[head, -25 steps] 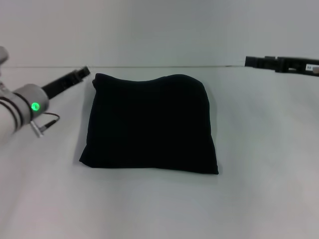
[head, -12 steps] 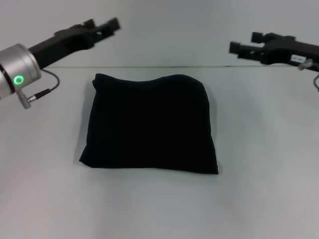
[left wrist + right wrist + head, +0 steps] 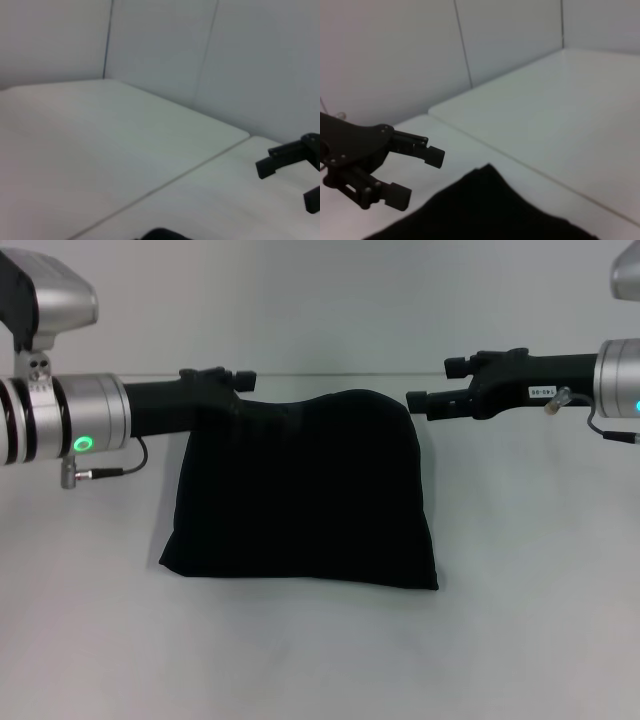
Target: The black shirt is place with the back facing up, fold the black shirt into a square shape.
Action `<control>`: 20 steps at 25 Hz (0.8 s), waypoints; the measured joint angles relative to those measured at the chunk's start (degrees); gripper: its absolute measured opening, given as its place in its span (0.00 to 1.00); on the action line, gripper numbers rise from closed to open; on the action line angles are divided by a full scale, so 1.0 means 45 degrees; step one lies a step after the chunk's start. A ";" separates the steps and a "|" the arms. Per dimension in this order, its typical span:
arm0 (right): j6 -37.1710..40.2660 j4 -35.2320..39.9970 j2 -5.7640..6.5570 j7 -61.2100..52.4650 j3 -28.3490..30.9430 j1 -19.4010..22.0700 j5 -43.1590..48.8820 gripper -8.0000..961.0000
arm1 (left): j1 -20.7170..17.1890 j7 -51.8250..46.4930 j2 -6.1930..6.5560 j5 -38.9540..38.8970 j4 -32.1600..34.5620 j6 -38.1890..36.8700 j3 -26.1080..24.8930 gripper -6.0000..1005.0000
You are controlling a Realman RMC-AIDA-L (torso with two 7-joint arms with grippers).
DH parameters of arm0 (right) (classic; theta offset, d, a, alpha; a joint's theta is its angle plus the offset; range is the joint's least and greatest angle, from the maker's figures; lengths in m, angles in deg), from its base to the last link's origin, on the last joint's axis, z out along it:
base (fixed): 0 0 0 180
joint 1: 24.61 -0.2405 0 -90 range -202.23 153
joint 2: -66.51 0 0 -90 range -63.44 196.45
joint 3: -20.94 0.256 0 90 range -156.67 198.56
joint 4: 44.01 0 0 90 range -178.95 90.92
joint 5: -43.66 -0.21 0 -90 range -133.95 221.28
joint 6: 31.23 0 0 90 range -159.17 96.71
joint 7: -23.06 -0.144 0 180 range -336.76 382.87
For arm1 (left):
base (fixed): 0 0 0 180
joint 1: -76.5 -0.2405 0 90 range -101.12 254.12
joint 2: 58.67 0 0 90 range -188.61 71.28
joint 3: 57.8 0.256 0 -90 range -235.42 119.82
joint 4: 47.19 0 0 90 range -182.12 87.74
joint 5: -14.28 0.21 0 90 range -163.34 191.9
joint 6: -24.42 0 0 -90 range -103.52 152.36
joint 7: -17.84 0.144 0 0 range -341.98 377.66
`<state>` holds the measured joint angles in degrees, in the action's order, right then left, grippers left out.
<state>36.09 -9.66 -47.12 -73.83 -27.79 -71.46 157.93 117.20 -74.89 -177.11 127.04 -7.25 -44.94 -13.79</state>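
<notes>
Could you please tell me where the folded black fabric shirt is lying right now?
In the head view, the folded black fabric shirt lies flat at the middle of the white table, between the left gripper and the right gripper flanking its far corners.

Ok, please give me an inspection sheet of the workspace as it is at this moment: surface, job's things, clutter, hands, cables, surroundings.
Surface: white table, bare around the cloth.
Job's things: black shirt lies folded into a roughly square bundle at the table's middle; its far edge bulges upward, no lettering shows.
Clutter: nothing seen.
Hands: left hand is open, at the shirt's far left corner, not holding it; right hand is open, at the far right corner, also holding nothing.
Cables: a thin black cable loops under the left wrist; another cable hangs by the right wrist.
Surroundings: plain pale wall panels behind the table.
</notes>
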 joint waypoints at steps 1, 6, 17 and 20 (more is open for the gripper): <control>-0.0003 0.0021 -0.0017 -0.0153 -0.0004 -0.0084 0.0294 0.98 | -0.0047 -0.0020 -0.0021 0.0114 0.0010 -0.0082 0.0007 0.95; -0.0020 0.0067 -0.0142 -0.0453 -0.0102 -0.0363 0.1048 0.98 | -0.0322 -0.0101 -0.0079 0.0282 0.0041 -0.0664 -0.0041 0.95; -0.0184 0.0070 -0.0307 -0.0664 -0.0724 -0.0563 0.1388 0.98 | -0.0416 -0.0265 -0.0131 0.0776 0.0089 -0.1285 -0.0049 0.95; -0.0297 0.0006 -0.0326 -0.0666 -0.0814 -0.0559 0.1399 0.98 | -0.0404 -0.0419 -0.0129 0.1067 0.0105 -0.1297 -0.0066 0.95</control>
<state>34.76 -9.63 -48.59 -76.83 -31.45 -73.97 164.22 115.38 -76.78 -177.70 131.84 -6.78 -50.77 -14.09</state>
